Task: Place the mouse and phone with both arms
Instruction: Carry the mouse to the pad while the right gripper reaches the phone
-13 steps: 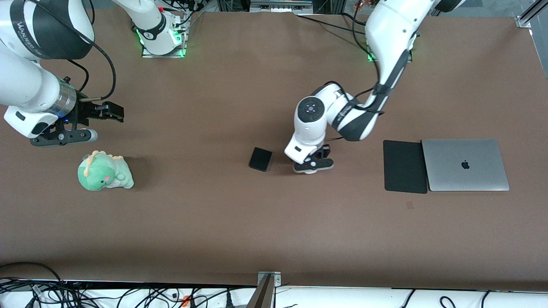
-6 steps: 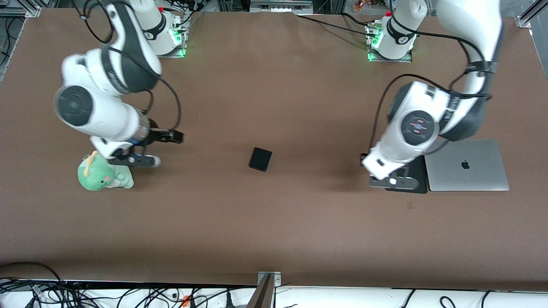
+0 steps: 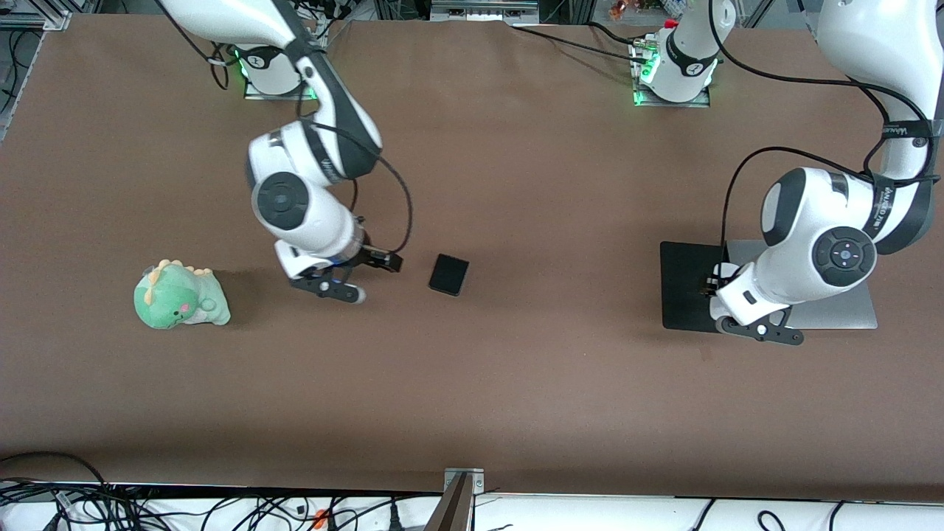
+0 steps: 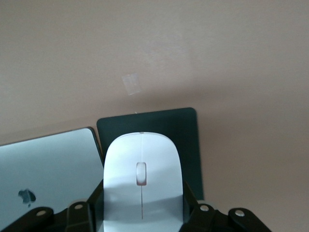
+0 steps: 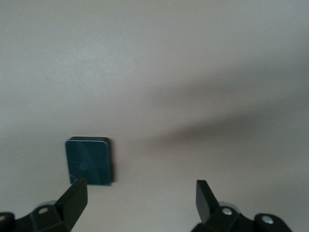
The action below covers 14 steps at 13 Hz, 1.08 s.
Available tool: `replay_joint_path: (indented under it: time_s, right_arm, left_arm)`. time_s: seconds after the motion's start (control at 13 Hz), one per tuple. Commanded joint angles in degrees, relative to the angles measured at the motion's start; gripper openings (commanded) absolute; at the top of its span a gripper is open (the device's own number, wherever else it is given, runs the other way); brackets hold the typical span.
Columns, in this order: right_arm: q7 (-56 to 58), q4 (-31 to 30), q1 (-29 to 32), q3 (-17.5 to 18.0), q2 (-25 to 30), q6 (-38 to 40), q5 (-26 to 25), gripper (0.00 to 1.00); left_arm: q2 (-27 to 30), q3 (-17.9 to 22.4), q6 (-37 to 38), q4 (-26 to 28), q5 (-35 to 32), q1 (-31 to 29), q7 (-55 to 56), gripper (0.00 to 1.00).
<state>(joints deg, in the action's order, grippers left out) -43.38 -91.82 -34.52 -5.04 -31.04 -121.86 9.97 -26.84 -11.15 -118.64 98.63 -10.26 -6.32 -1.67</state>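
The white mouse [image 4: 143,179] is clamped between my left gripper's [image 4: 143,195] fingers and held in the air over the black mat [image 4: 188,135], at its edge beside the laptop [image 4: 48,166]. In the front view the left gripper [image 3: 759,330] hangs over the mat's [image 3: 686,284] corner and the mouse is hidden under the arm. The black phone [image 3: 449,274] lies flat mid-table. My right gripper [image 3: 328,286] is open and empty over the table just beside the phone, toward the right arm's end. In the right wrist view the phone [image 5: 89,160] lies just ahead of one fingertip [image 5: 77,193].
A green plush dinosaur [image 3: 181,297] sits toward the right arm's end of the table. The silver laptop [image 3: 837,318] lies closed beside the mat, partly under the left arm. A small tape mark [image 3: 706,352] is on the table nearer the front camera than the mat.
The left gripper has travelled from beside the phone to over the mat. The right arm has swung from near the dinosaur to beside the phone. The phone has not moved.
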Motion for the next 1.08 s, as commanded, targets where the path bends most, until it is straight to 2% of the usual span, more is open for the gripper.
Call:
replay_joint_path:
  time_s: [0.0,0.23,0.46,0.54,0.62,0.69,0.77,1.0]
  right_arm:
    - [-8.18,0.76,-5.10,-0.67,-5.24,-8.44,0.66,0.99]
    - [-13.47,0.94,-9.50,-0.93,-10.08,-15.84,0.05,0.99]
    - [-14.45,0.94,-11.09,-1.02,-12.11,-18.06,-0.04,0.99]
    - [-14.45,0.94,-11.36,-1.11,-12.38,-18.15,-0.04,0.99]
    - [-14.45,0.94,-11.53,-1.11,-12.64,-18.15,-0.22,0.99]
    - [-14.45,0.85,-11.54,-1.11,-12.82,-18.15,-1.00,0.99]
    - [-14.45,0.85,-11.62,-1.11,-13.17,-18.15,-1.62,0.99]
    - [-14.80,0.85,-12.24,-1.20,-14.57,-19.64,-1.80,0.99]
  left_arm:
    - [1.44,-0.37,-16.02,11.46,-0.19,-2.11,-1.32,0.19]
    - [1.00,-0.19,-29.06,19.65,-0.81,-3.35,-0.97,0.19]
    - [0.04,-0.11,-36.46,24.50,-0.81,-4.14,-0.62,0.25]
    - [-0.84,-0.10,-37.09,24.51,-0.81,-4.40,-0.53,0.37]
    - [-1.02,-0.10,-37.10,24.51,-0.81,-5.02,-0.53,0.55]
    - [-1.02,-0.19,-37.10,24.51,-0.81,-5.02,-0.44,0.92]
    - [-1.02,-0.19,-37.10,24.42,-0.81,-5.02,-0.44,1.00]
    - [-0.41,-0.19,-36.58,24.07,-0.81,-4.93,-0.01,1.00]
